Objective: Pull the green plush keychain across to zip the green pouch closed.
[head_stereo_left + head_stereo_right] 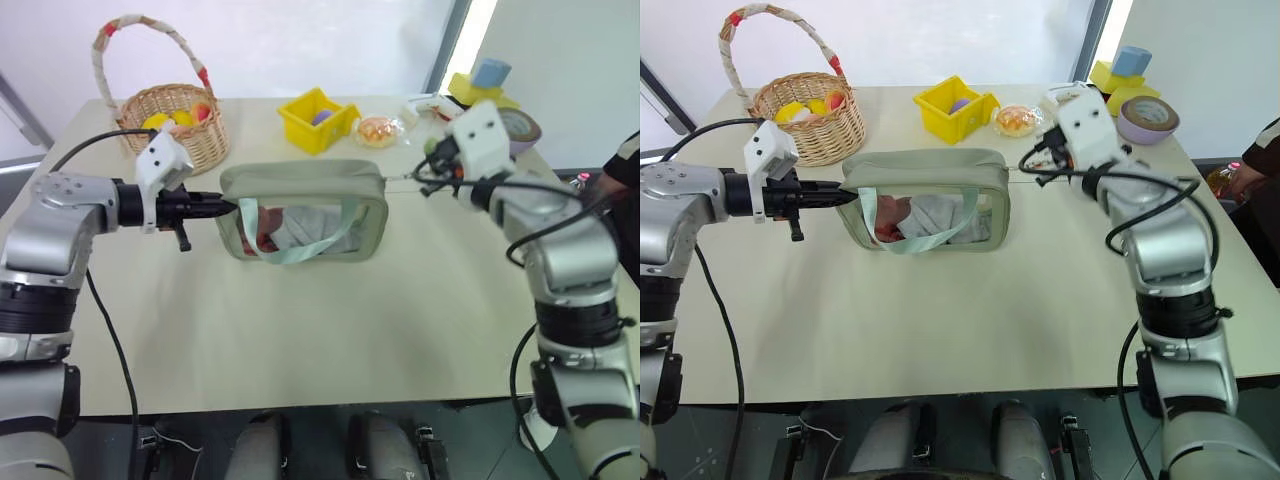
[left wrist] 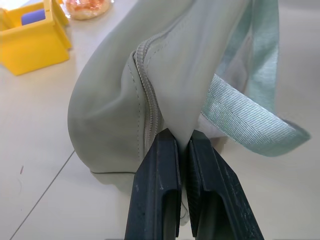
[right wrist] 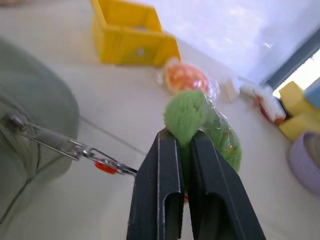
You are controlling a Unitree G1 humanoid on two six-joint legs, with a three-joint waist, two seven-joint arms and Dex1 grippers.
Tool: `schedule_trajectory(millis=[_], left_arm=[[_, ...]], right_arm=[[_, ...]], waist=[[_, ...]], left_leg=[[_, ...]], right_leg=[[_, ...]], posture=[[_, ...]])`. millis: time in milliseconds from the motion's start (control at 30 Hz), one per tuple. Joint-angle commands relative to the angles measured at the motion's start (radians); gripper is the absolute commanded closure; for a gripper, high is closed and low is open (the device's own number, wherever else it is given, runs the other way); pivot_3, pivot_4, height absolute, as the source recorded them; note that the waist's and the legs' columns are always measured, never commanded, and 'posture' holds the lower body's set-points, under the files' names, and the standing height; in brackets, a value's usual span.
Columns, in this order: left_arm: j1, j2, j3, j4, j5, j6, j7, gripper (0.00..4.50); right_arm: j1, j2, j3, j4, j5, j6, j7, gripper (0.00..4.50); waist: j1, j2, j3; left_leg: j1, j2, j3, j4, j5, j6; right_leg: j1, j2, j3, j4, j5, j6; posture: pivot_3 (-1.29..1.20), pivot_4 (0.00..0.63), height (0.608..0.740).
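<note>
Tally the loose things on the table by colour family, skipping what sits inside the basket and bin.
Green: 2, the green pouch and green plush keychain
Yellow: 2, yellow bin, yellow block
Orange: 1, wrapped snack
Tan: 1, wicker basket
Blue: 1, blue block
Purple: 1, tape roll
Total: at least 8

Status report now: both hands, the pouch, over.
Left hand shut on green pouch end. Right hand shut on green plush keychain, chain taut. Zipper looks closed. Nothing in the way.
</note>
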Motion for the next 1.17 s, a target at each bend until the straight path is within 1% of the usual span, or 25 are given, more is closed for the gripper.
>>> schedule_trajectory(millis=[33,100,200,267,367,433,500,533,567,600,633,667,733,767,800,833,900,1000,1067,1167], left_arm=[[-0.011,-0.007,-0.004,0.003,0.008,0.011,0.013,4.50],[-0.017,-0.013,-0.005,-0.001,0.005,0.016,0.015,4.50],[-0.018,-0.015,-0.006,-0.007,0.006,0.020,0.016,4.50],[-0.011,-0.014,-0.005,-0.014,0.006,0.021,0.015,4.50],[-0.007,-0.013,-0.006,-0.020,0.005,0.023,0.016,4.50],[-0.007,-0.015,-0.005,-0.022,0.005,0.024,0.020,4.50],[-0.005,-0.017,0.000,-0.024,0.006,0.021,0.026,4.50],[-0.005,-0.019,0.005,-0.025,0.001,0.025,0.029,3.75],[-0.006,-0.019,0.011,-0.027,-0.006,0.033,0.028,3.42],[-0.008,-0.015,0.019,-0.025,-0.016,0.044,0.022,2.96],[-0.011,-0.009,0.028,-0.024,-0.027,0.057,0.016,2.36],[-0.016,-0.002,0.038,-0.017,-0.039,0.069,0.007,1.97],[-0.032,0.019,0.059,0.013,-0.056,0.087,-0.008,0.88],[-0.039,0.032,0.069,0.025,-0.065,0.097,-0.016,0.49],[-0.045,0.046,0.078,0.037,-0.074,0.108,-0.027,0.02],[-0.049,0.061,0.087,0.044,-0.082,0.121,-0.034,0.02],[-0.054,0.082,0.095,0.055,-0.075,0.130,-0.021,0.02],[-0.041,0.113,0.099,0.051,-0.080,0.135,-0.040,0.02],[-0.044,0.106,0.116,0.056,-0.095,0.154,-0.021,0.02],[-0.021,0.106,0.106,0.038,-0.075,0.129,-0.002,0.02]], right_arm=[[0.081,0.104,0.017,0.002,-0.004,-0.025,-0.059,4.45],[0.123,0.181,0.026,0.037,0.010,-0.045,-0.069,4.45],[0.169,0.204,0.092,0.084,-0.013,-0.099,-0.040,4.45],[0.192,0.188,0.139,0.128,-0.045,-0.153,-0.026,4.45],[0.203,0.159,0.163,0.177,-0.076,-0.207,-0.005,4.45],[0.191,0.133,0.151,0.195,-0.081,-0.238,0.018,4.45],[0.163,0.110,0.100,0.192,-0.044,-0.251,0.060,4.45],[0.145,0.101,0.065,0.182,-0.007,-0.243,0.092,3.77],[0.129,0.091,0.032,0.166,0.033,-0.229,0.128,3.46],[0.108,0.063,0.002,0.145,0.071,-0.205,0.173,2.96],[0.093,0.029,-0.018,0.122,0.106,-0.181,0.223,2.40],[0.076,-0.010,-0.042,0.098,0.150,-0.145,0.275,1.96],[0.045,-0.108,-0.073,0.055,0.233,-0.075,0.387,0.92],[0.034,-0.159,-0.085,0.031,0.278,-0.044,0.448,0.53],[0.019,-0.201,-0.097,0.012,0.323,-0.010,0.497,0.04],[-0.004,-0.235,-0.112,-0.008,0.373,0.026,0.536,0.04],[-0.050,-0.267,-0.134,-0.037,0.451,0.087,0.575,0.04],[-0.116,-0.263,-0.147,-0.073,0.557,0.186,0.592,0.04],[-0.148,-0.235,-0.139,-0.080,0.567,0.203,0.550,0.04],[-0.145,-0.215,-0.122,-0.082,0.555,0.187,0.511,0.04]], waist=[[0.000,0.000,0.000],[-0.001,0.000,0.000],[0.001,0.000,0.000],[0.000,0.000,0.000],[-0.001,0.000,-0.001],[-0.001,0.000,-0.001],[0.000,0.000,-0.001],[0.000,0.000,-0.001],[0.001,0.000,-0.001],[0.001,0.000,0.000],[0.001,0.000,0.000],[0.002,0.001,0.000],[0.001,0.001,0.000],[0.001,0.001,0.000],[0.001,0.001,0.000],[0.000,0.001,0.000],[-0.004,0.001,0.000],[-0.004,0.001,0.000],[-0.001,0.001,0.000],[0.002,0.000,0.000]], left_leg=[[0.000,0.000,0.000,0.000,0.000,0.000],[0.000,0.000,0.000,0.000,0.000,0.000],[0.000,0.000,0.000,0.000,0.001,-0.001],[0.000,0.000,-0.001,0.000,0.001,-0.001],[0.001,0.000,-0.001,0.000,0.000,0.000],[0.002,0.000,-0.001,0.000,0.000,0.000],[0.002,0.000,-0.001,0.000,0.000,0.000],[0.002,0.000,-0.001,0.000,0.000,0.000],[0.002,0.000,-0.001,0.000,0.000,0.000],[0.001,0.000,-0.001,0.000,0.000,0.000],[0.001,0.000,-0.002,0.000,0.000,0.000],[0.001,0.000,-0.002,0.000,0.000,0.000],[0.000,0.000,-0.002,0.000,0.000,0.000],[0.001,0.001,-0.002,0.000,0.000,0.000],[0.001,0.001,-0.002,0.000,-0.001,0.001],[0.001,0.001,-0.002,0.000,-0.001,0.002],[0.001,0.000,-0.002,0.000,-0.002,0.003],[0.001,0.001,-0.001,0.000,-0.002,0.003],[0.001,0.002,-0.002,0.000,-0.002,0.003],[0.001,0.001,-0.002,0.000,-0.002,0.003]], right_leg=[[0.000,0.000,0.000,0.000,0.000,0.000],[0.000,0.001,0.000,0.000,0.000,0.000],[0.000,0.000,0.000,0.000,0.000,0.000],[0.001,0.000,0.000,0.000,0.000,0.000],[0.001,0.001,0.000,0.000,0.000,0.000],[0.002,0.002,0.000,0.000,0.000,0.000],[0.002,0.002,0.000,0.000,0.000,0.000],[0.002,0.001,0.000,0.000,0.000,0.000],[0.002,0.001,0.000,-0.001,0.000,0.000],[0.002,0.001,0.000,-0.001,0.000,0.000],[0.002,0.001,0.000,-0.001,0.000,0.000],[0.002,0.001,0.000,-0.001,0.000,0.000],[0.002,0.001,0.000,-0.001,0.000,0.000],[0.002,0.001,0.000,-0.001,0.000,0.000],[0.002,0.001,0.000,-0.001,0.000,0.000],[0.001,0.002,-0.001,-0.001,0.000,0.000],[0.002,0.002,0.000,-0.002,0.000,0.000],[0.002,0.002,0.000,-0.002,0.000,0.000],[0.002,0.002,0.000,-0.002,0.000,0.000],[0.002,0.000,0.000,-0.002,0.000,0.000]], posture=[[0.00,0.150,0.739],[0.00,0.150,0.739],[0.00,0.150,0.739],[0.00,0.150,0.739],[0.00,0.150,0.739],[0.00,0.150,0.739],[0.00,0.150,0.739],[0.00,0.150,0.739],[0.00,0.150,0.739],[0.00,0.150,0.739],[0.00,0.150,0.739],[0.00,0.150,0.739],[0.00,0.150,0.739],[0.00,0.150,0.739],[0.00,0.150,0.739],[0.00,0.150,0.739],[0.00,0.150,0.739],[0.00,0.150,0.739],[0.00,0.150,0.739],[0.00,0.150,0.739]])
